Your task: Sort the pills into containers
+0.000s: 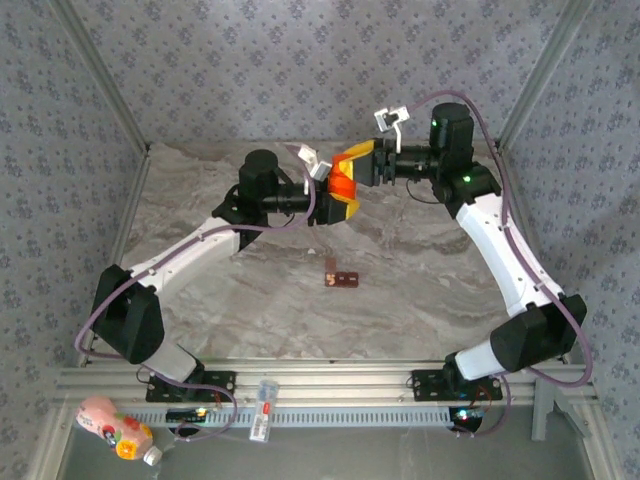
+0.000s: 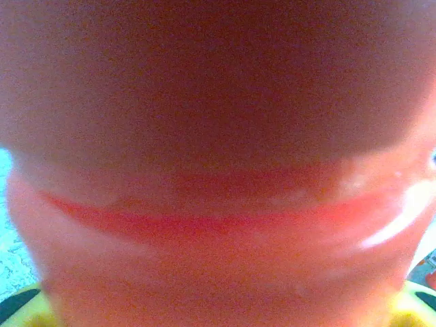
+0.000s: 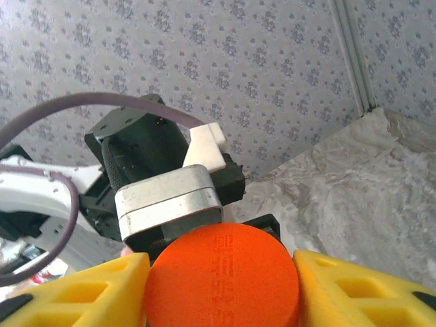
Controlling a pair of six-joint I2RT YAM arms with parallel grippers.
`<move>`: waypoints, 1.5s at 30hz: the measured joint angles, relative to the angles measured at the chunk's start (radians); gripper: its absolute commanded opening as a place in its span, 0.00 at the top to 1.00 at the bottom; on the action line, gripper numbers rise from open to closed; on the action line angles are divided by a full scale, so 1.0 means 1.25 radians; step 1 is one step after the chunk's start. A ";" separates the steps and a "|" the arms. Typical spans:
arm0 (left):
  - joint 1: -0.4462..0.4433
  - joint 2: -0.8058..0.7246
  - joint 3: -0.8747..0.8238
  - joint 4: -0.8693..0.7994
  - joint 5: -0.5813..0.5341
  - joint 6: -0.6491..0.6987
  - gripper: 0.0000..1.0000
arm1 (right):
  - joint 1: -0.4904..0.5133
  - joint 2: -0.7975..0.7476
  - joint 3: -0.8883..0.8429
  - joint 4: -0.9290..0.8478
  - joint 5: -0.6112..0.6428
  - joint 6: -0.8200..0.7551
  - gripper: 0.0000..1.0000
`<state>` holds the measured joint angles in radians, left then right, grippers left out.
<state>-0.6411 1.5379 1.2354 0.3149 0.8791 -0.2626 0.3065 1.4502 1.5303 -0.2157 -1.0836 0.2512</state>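
An orange bottle (image 1: 344, 185) hangs in the air over the back of the table, held between both arms. My left gripper (image 1: 343, 203) is shut on its body, which shows close and blurred in the left wrist view (image 2: 218, 163), with yellow fingers (image 2: 27, 310) at the lower corners. My right gripper (image 1: 360, 163) comes from the right. In the right wrist view its yellow fingers (image 3: 102, 289) press both sides of the orange cap (image 3: 221, 272). The containers (image 1: 341, 279), a small dark reddish-brown strip, lie on the table's middle below the bottle. The pills are hidden.
The marble table (image 1: 420, 270) is enclosed by patterned walls with metal posts. A pink bottle (image 1: 110, 428) and a small white item (image 1: 264, 408) lie off the table at the near rail. The left arm's wrist camera (image 3: 167, 197) sits just behind the cap.
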 measured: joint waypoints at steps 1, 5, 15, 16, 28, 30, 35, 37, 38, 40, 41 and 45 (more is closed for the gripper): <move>0.000 0.001 0.001 0.000 -0.001 0.000 1.00 | 0.000 0.000 0.000 -0.001 -0.002 -0.001 0.58; 0.000 0.001 0.002 -0.003 -0.008 0.000 1.00 | 0.000 0.000 0.000 -0.002 0.004 0.001 0.62; -0.014 0.001 -0.032 0.002 -0.139 0.000 1.00 | 0.053 -0.066 -0.127 0.103 0.231 0.015 0.63; -0.016 0.001 -0.039 0.005 -0.159 0.000 1.00 | 0.063 -0.070 -0.136 0.112 0.265 0.016 0.63; -0.046 0.009 -0.063 0.069 -0.360 -0.037 1.00 | 0.127 -0.071 -0.179 0.209 0.479 0.044 0.57; -0.050 0.009 -0.063 0.071 -0.373 -0.037 1.00 | 0.123 -0.071 -0.179 0.210 0.475 0.047 0.47; -0.058 0.009 -0.063 0.086 -0.378 -0.027 1.00 | 0.072 -0.073 -0.178 0.197 0.397 0.073 0.22; -0.059 0.009 -0.063 0.087 -0.374 -0.021 1.00 | 0.046 -0.084 -0.178 0.181 0.350 0.079 0.18; -0.057 0.007 -0.063 0.087 -0.369 -0.019 1.00 | 0.030 -0.093 -0.178 0.172 0.327 0.079 0.17; -0.049 0.005 -0.063 0.087 -0.356 -0.018 1.00 | 0.001 -0.113 -0.178 0.158 0.284 0.079 0.17; -0.043 0.004 -0.063 0.087 -0.349 -0.015 1.00 | -0.014 -0.126 -0.178 0.151 0.261 0.077 0.17; -0.019 -0.006 -0.063 0.085 -0.295 -0.006 1.00 | -0.038 -0.146 -0.151 0.113 0.187 0.057 0.17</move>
<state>-0.6643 1.5307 1.1568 0.4217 0.5102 -0.2707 0.2596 1.2682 1.3411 -0.0750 -0.8494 0.3222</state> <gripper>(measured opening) 0.521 0.834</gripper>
